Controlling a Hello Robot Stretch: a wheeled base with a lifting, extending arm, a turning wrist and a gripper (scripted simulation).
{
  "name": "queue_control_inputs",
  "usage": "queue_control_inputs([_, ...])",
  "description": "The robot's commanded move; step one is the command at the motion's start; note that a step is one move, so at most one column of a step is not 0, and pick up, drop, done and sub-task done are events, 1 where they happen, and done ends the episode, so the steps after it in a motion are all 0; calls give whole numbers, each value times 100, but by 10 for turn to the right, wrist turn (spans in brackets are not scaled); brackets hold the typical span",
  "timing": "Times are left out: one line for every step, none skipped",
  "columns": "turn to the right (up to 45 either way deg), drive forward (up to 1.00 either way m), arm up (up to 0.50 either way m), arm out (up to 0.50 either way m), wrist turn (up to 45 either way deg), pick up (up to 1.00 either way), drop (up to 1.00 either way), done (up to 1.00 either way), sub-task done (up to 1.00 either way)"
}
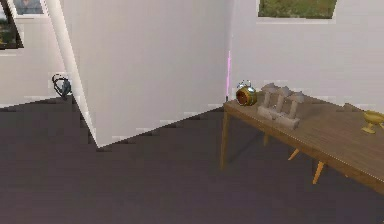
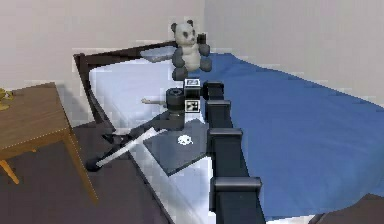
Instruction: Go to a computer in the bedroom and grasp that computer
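Bedside, my arm is reaching over the bed where the grey computer is lying near the mattress edge (whether my gripper is holding anything, I cannot tell).

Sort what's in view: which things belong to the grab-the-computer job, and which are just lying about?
Job:
- laptop, dark and flat, at the near edge of the bed
- gripper, near the laptop

Lying about:
- toy panda on the bed
- wooden table
- round gold clock-like thing and grey statuette on the table
- dark object on the floor by the wall
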Motion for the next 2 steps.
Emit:
queue_control_inputs([0, 0, 0, 0, 450, 0, 0, 0, 0])
queue_control_inputs([0, 0, 0, 0, 240, 0, 0, 0, 0])
